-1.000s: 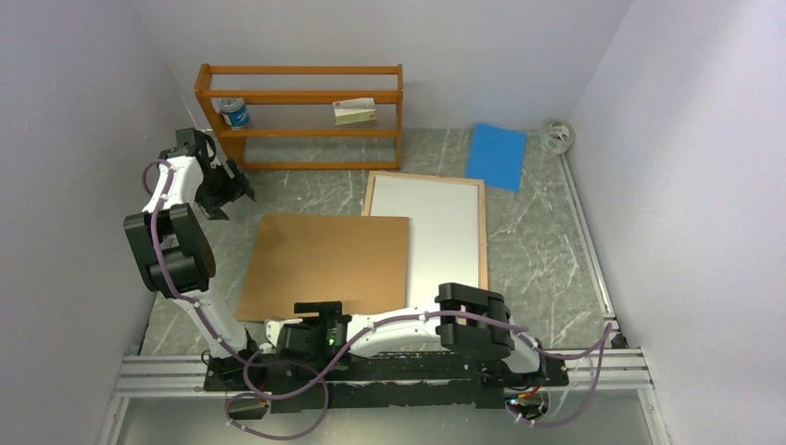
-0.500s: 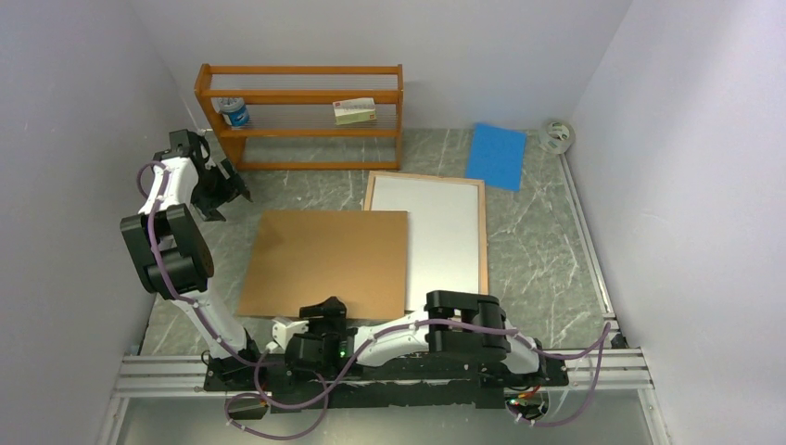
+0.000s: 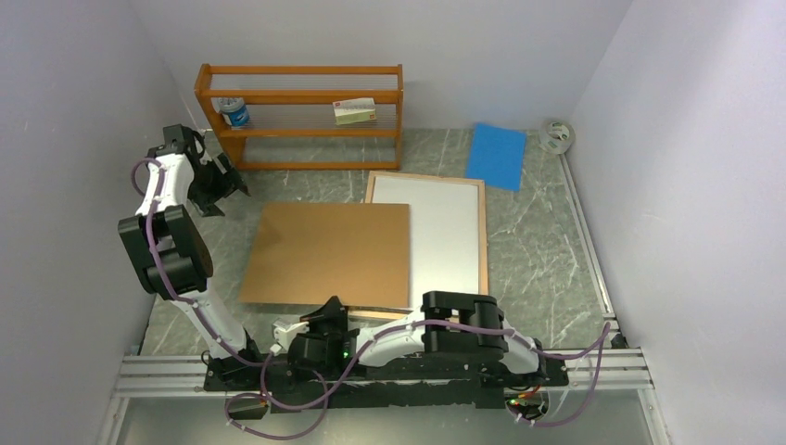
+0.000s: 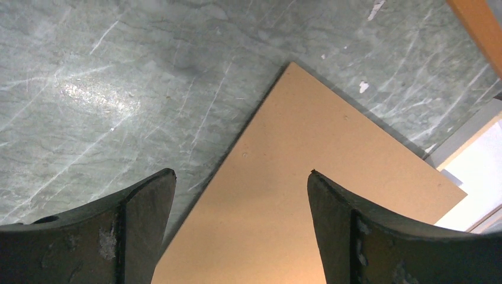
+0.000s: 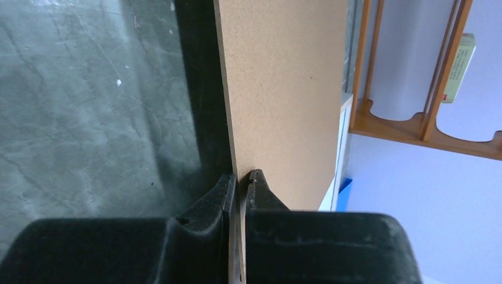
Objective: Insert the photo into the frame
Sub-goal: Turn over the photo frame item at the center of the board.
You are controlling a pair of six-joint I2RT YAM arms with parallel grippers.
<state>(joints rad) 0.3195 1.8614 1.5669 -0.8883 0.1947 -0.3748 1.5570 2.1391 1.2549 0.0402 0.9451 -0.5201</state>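
Fingers (image 5: 213,198) of the right hand (image 5: 240,176) are clenched on the near edge of the brown backing board (image 3: 329,255), which looks raised a little off the counter (image 3: 547,241) there. The left hand (image 4: 241,172) hangs released, jaws wide, above the board's far-left corner. Just beyond and to the right of the right hand lies the frame (image 3: 426,176), wood side up, its left part under the board. A white surface (image 3: 445,232) fills it; whether that is the photo's reverse cannot be told. An orange shelf rack (image 3: 301,97) stands behind.
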